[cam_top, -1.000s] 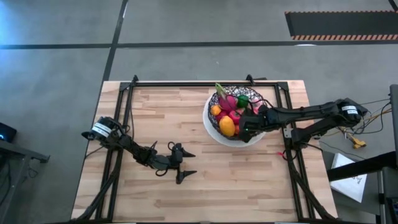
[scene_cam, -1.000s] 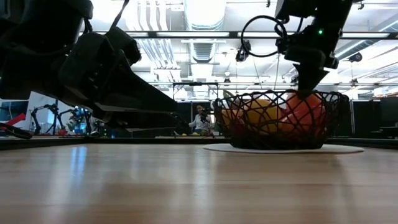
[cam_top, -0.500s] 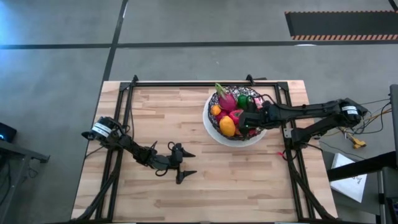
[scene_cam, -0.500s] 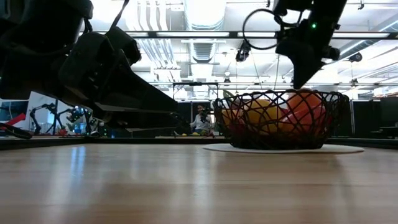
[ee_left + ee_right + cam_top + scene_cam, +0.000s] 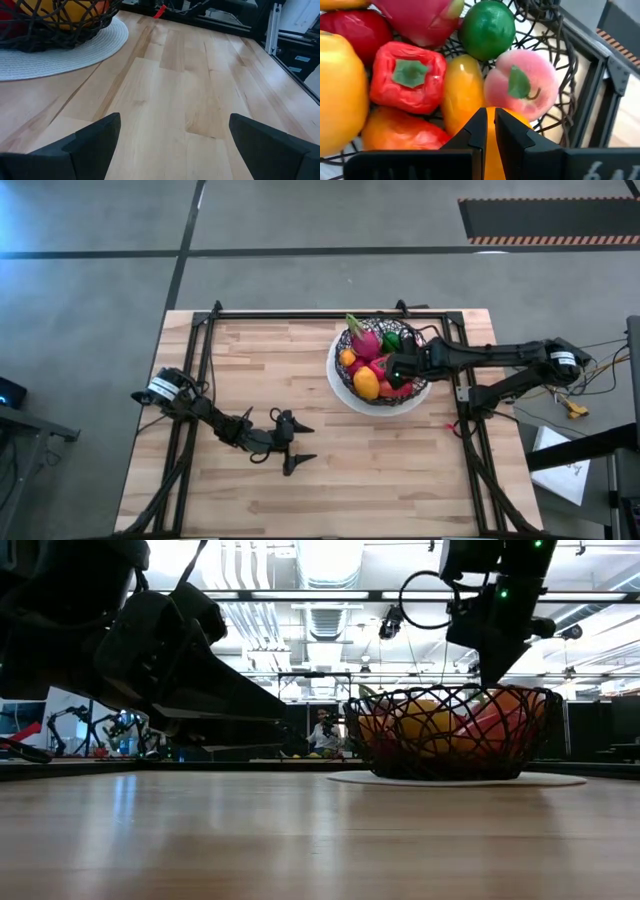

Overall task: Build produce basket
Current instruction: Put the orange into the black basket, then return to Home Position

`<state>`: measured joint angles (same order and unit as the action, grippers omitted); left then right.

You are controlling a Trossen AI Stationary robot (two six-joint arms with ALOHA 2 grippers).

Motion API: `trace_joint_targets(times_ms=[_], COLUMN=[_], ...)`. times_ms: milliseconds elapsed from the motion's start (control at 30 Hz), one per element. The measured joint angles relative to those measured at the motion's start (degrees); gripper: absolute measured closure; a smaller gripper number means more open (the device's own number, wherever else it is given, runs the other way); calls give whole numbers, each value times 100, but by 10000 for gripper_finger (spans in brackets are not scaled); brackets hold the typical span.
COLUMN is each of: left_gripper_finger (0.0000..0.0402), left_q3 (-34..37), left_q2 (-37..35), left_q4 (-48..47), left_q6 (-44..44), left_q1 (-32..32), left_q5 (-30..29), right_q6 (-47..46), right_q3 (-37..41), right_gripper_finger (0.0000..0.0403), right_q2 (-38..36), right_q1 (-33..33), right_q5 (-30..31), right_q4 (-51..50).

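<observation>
My right gripper hangs over the basket, fingers pinched together on nothing, since every fruit seems already inside; the basket sits on the table's far right part, mouth upward; the dragon fruit lies with its long axis toward the far edge; my left gripper waits spread wide, empty, low over the bare wood.

Light wooden plank table edged by a black frame. On it, far right: white round mat carrying the wire basket.
</observation>
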<state>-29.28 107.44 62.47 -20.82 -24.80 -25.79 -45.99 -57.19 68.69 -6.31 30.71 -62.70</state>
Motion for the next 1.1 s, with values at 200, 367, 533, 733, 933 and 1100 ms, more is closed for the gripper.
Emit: trace_joint_targets(times_ms=[200,367,533,733,933,1100], left_gripper_finger=[44,44,45,45,45,45], left_q3=[0,29,59,59,59,62], left_q2=[0,-108,-599,-1812,-2964,-3431], left_q4=[3,-1,-123,-1121,-1986,-2321], left_q6=[-3,63,781,1223,1172,1227], left_q1=[-29,-176,-683,-1265,-1360,-1256], left_q5=[-2,-381,-1408,-2276,-2289,-2296], right_q6=[233,158,147,812,1620,2527], right_q3=[-129,-63,133,509,817,1464], right_gripper_finger=[375,375,375,375,375,391], right_q2=[-112,-227,-3,599,962,429], right_q1=[276,1264,2642,4133,4463,3626], right_q5=[593,1239,1481,1734,88,-1380], right_q4=[117,839,2128,4084,5469,6332])
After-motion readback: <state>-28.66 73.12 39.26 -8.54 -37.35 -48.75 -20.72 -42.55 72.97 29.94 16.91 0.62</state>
